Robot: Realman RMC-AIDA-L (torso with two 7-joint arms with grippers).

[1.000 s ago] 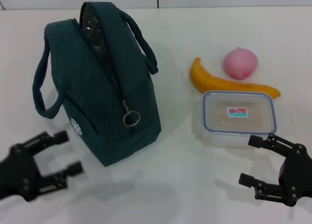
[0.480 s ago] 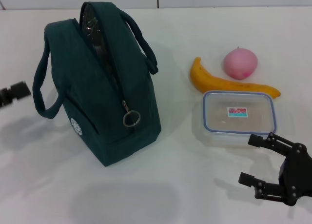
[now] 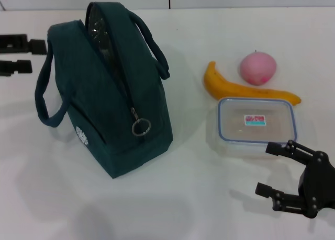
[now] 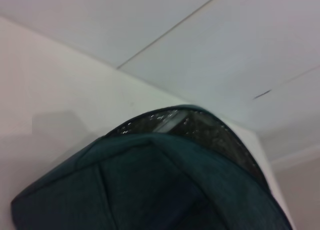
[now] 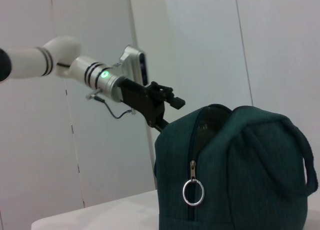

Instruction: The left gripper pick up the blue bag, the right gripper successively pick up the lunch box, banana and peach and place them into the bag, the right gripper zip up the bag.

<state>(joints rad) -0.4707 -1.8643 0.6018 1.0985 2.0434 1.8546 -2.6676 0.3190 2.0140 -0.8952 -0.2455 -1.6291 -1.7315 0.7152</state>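
Looks like step 1: the left gripper (image 3: 32, 56), fingers apart, hovers just left of the blue bag (image 3: 107, 101) standing left of the lunch box (image 3: 256, 126), so next it needs a handle grab.

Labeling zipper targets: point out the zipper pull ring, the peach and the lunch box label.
zipper pull ring (image 3: 141, 126), head view, ring's metal rim
peach (image 3: 257, 67), head view, middle of the pink ball
lunch box label (image 3: 254, 120), head view, centre of sticker on lid
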